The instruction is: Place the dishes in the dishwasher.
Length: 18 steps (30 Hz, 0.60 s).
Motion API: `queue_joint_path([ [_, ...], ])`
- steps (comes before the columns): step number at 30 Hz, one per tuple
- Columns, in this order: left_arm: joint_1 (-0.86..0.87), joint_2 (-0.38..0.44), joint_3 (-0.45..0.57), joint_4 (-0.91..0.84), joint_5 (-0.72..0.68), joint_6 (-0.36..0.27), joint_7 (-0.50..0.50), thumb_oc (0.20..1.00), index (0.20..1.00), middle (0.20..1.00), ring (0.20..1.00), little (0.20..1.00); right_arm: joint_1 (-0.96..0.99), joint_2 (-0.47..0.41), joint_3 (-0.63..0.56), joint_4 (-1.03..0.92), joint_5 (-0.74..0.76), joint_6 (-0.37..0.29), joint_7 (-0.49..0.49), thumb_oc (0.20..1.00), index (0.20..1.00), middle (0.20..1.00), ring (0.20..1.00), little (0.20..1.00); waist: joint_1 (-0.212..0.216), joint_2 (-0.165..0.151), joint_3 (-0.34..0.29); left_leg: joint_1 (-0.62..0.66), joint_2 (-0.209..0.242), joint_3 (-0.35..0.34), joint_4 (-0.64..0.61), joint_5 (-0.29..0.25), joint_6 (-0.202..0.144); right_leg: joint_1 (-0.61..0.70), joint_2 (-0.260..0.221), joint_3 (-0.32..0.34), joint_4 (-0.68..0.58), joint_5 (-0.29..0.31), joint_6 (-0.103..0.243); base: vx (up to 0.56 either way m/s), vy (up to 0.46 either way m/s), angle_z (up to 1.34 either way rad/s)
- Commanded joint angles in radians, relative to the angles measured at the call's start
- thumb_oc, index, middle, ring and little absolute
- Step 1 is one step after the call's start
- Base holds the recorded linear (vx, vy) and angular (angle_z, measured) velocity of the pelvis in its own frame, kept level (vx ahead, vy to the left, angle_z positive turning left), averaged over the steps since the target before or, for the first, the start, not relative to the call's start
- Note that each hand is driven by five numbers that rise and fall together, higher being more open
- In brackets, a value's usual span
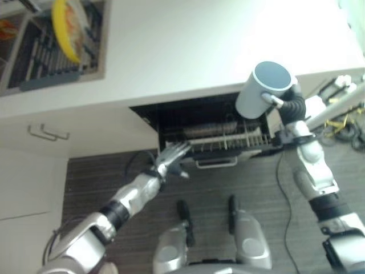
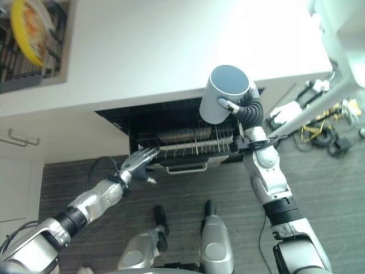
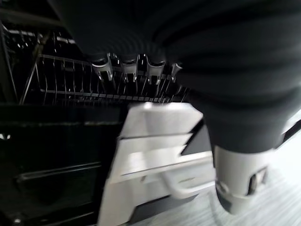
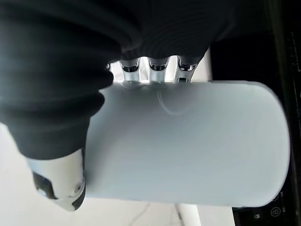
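Mug sits gripped in the right hand, whose fingers and thumb curl round its pale blue body, held up above the right end of the dishwasher rack, probably so it clears the wires before going down. Its long axis runs tilted, open mouth facing up toward the head camera and base toward the rack. The left hand rests straight-fingered and empty against the rack's front left edge, likely steadying it.
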<state>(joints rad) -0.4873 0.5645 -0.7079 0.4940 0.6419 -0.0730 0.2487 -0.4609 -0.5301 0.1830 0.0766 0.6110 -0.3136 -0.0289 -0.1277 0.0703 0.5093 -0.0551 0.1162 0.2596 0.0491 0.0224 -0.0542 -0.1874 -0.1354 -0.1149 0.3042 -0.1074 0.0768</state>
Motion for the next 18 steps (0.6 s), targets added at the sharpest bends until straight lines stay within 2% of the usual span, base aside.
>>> queue_joint_path([
  [1, 0.04, 0.011, 0.006, -0.015, 0.021, 0.013, -0.029, 1.0, 1.0, 1.0, 1.0, 1.0, -0.02, -0.015, -0.056, -0.073, 0.032, -0.023, 0.014, 0.2, 0.2, 0.2, 0.2, 0.2, 0.006, -0.022, -0.094, -0.075, 0.087, -0.077, 0.171, -0.077, -0.032, -0.011, -0.131, -0.003, 0.029, 0.01, 0.083, 0.01, 0.023, -0.11],
  [11, 0.016, -0.027, -0.015, 0.025, 0.058, 0.031, -0.097, 1.0, 1.0, 1.0, 1.0, 1.0, 0.004, 0.001, -0.047, -0.106, 0.068, -0.014, 0.053, 0.2, 0.2, 0.2, 0.2, 0.2, -0.014, -0.024, -0.057, -0.107, 0.088, -0.073, 0.206, -0.081, -0.028, -0.051, -0.125, 0.018, 0.074, -0.005, 0.071, 0.0, -0.002, -0.03],
  [15, 0.03, -0.038, -0.021, 0.003, -0.034, 0.001, -0.218, 1.0, 1.0, 1.0, 1.0, 1.0, 0.027, 0.008, -0.043, -0.138, 0.05, 0.005, 0.052, 0.2, 0.2, 0.2, 0.2, 0.2, -0.023, -0.011, -0.056, -0.093, 0.087, -0.059, 0.199, -0.08, -0.029, -0.042, -0.133, 0.013, 0.073, -0.007, 0.073, 0.01, 0.038, 0.0],
  [18, 0.049, -0.046, -0.028, -0.041, -0.079, -0.004, -0.373, 1.0, 1.0, 1.0, 1.0, 1.0, 0.038, 0.013, -0.04, -0.147, 0.044, 0.019, 0.045, 0.2, 0.2, 0.2, 0.2, 0.2, -0.024, 0.003, -0.057, -0.08, 0.083, -0.05, 0.188, -0.078, -0.03, -0.031, -0.144, 0.004, 0.064, -0.005, 0.077, -0.01, 0.031, 0.03],
])
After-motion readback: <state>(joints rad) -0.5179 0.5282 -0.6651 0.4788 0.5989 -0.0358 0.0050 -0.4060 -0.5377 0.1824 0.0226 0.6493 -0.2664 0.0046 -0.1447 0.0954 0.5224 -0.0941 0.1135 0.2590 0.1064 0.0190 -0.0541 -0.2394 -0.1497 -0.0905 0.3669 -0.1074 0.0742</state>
